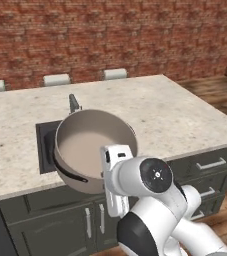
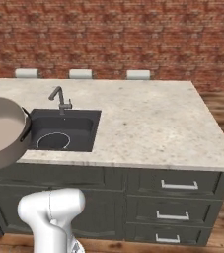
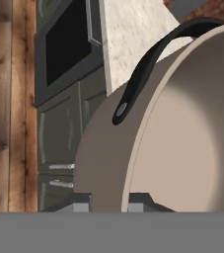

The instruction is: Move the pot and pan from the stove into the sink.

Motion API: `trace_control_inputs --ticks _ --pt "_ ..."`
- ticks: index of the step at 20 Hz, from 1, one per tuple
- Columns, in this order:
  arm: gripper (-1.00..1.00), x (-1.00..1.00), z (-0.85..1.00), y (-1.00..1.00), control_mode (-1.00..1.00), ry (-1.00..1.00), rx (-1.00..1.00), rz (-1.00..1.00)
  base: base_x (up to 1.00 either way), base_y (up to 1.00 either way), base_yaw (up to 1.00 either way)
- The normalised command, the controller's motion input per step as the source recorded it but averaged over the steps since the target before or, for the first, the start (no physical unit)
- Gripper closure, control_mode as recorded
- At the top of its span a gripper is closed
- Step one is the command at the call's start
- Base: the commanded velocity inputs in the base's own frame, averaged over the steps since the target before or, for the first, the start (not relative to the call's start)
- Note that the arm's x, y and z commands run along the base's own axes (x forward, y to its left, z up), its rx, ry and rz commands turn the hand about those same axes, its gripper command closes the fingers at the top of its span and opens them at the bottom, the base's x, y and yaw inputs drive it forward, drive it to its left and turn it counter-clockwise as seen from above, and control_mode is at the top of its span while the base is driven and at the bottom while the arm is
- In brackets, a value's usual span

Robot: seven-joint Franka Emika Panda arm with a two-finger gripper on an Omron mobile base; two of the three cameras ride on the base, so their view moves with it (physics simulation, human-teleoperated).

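Note:
The beige pot (image 1: 87, 145) hangs tilted in the air over the sink (image 1: 45, 145), hiding most of the basin in the left base view. My gripper (image 1: 114, 159) is shut on the pot's near rim. In the hand view the fingertips (image 3: 135, 206) straddle the pot's wall (image 3: 182, 143), and one dark curved side handle (image 3: 143, 74) arches above. In the right base view the pot (image 2: 0, 133) sits at the left edge, beside the dark sink (image 2: 84, 123). The black pan (image 2: 53, 142) lies inside that basin, its pale rim showing. The stove is out of view.
A grey faucet (image 2: 59, 99) stands at the sink's back edge. Speckled beige countertop (image 2: 148, 123) stretches to the right. Dark cabinet drawers (image 2: 180, 185) run below it. Pale stool tops (image 1: 56, 79) line the far side before a brick wall. A dark oven door (image 3: 59, 49) shows beside the pot in the hand view.

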Motion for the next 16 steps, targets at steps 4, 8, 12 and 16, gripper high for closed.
trace_control_inputs --ticks 4,8,12,16 --pt "1.0 0.0 0.0 0.0 1.0 0.0 0.0 0.0 0.29 0.0 0.0" --pt "1.0 0.0 0.0 0.0 1.0 0.0 0.0 0.0 0.66 0.0 0.02" --pt "1.0 0.0 0.0 0.0 1.0 0.0 0.0 0.0 0.65 0.0 0.03" --pt "1.0 0.14 -0.02 0.0 -1.0 0.0 0.0 0.01 0.15 0.0 0.0"
